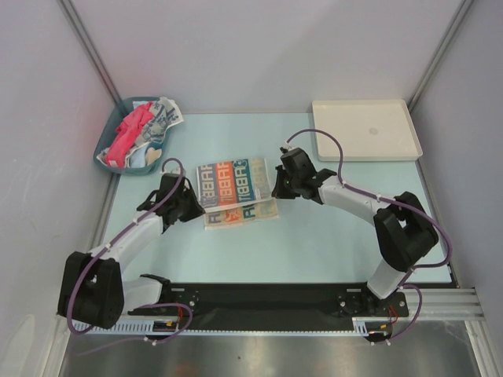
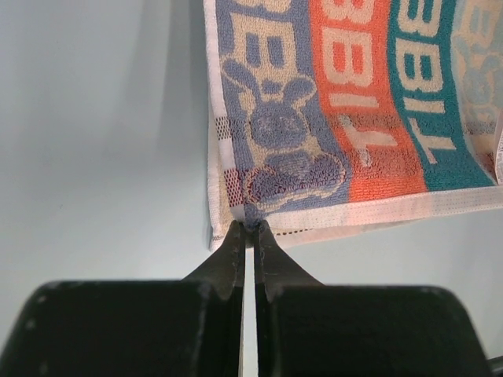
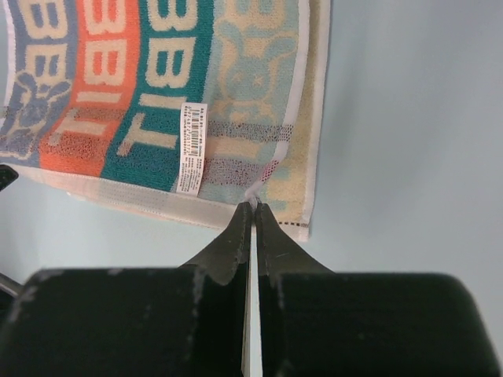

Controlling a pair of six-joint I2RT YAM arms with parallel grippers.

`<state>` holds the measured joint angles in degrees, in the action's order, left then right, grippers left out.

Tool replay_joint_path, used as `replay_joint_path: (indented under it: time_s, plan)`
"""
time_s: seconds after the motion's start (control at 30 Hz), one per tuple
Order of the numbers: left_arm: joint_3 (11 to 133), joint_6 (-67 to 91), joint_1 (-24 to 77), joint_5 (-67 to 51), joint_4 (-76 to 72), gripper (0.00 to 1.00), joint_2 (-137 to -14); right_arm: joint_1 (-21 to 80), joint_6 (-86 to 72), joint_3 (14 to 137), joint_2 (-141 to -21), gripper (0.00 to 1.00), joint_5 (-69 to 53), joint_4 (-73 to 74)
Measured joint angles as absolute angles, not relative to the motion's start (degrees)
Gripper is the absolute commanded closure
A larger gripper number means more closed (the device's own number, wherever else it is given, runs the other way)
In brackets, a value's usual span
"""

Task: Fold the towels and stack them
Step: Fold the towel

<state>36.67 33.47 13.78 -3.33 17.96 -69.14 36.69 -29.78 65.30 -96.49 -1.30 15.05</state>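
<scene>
The lettered teal, white and orange towel (image 1: pixel 236 192) lies on the table between my arms, its top part doubled over the lower part. My left gripper (image 1: pixel 194 198) is shut on its left edge; the left wrist view shows the tips (image 2: pixel 251 228) pinching the hem of the towel (image 2: pixel 346 118). My right gripper (image 1: pixel 277 188) is shut on its right edge; the right wrist view shows the tips (image 3: pixel 253 206) pinching the white hem of the towel (image 3: pixel 157 86). A red-pink towel (image 1: pixel 130 129) and a blue-and-white patterned towel (image 1: pixel 163 118) lie bunched in the teal bin (image 1: pixel 110 133).
A white tray (image 1: pixel 364 129) stands at the back right of the pale blue table (image 1: pixel 314 236). The teal bin sits at the back left corner. Grey walls close in both sides and the back.
</scene>
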Motion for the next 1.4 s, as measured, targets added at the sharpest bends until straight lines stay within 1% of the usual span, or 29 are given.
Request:
replay_joint_path:
  time_s: [0.57,0.9,1.13,1.4]
  plan:
    - [32.08,33.47,14.48,-5.26,17.69,1.0,-66.94,38.79,-31.55,59.02,-93.82,1.0,0.84,13.82]
    - [29.17,33.5,14.5,-6.35,16.53,1.0,-66.46,39.7,-31.99,57.93,-93.82,1.0,1.72,12.97]
    - [29.08,33.47,14.5,-6.44,16.82,1.0,-65.41,39.92,-31.99,57.93,-93.67,1.0,2.48,13.02]
    - [31.07,33.47,14.52,-6.48,18.92,1.0,-61.45,39.92,-31.97,58.0,-91.09,1.0,3.6,14.06]
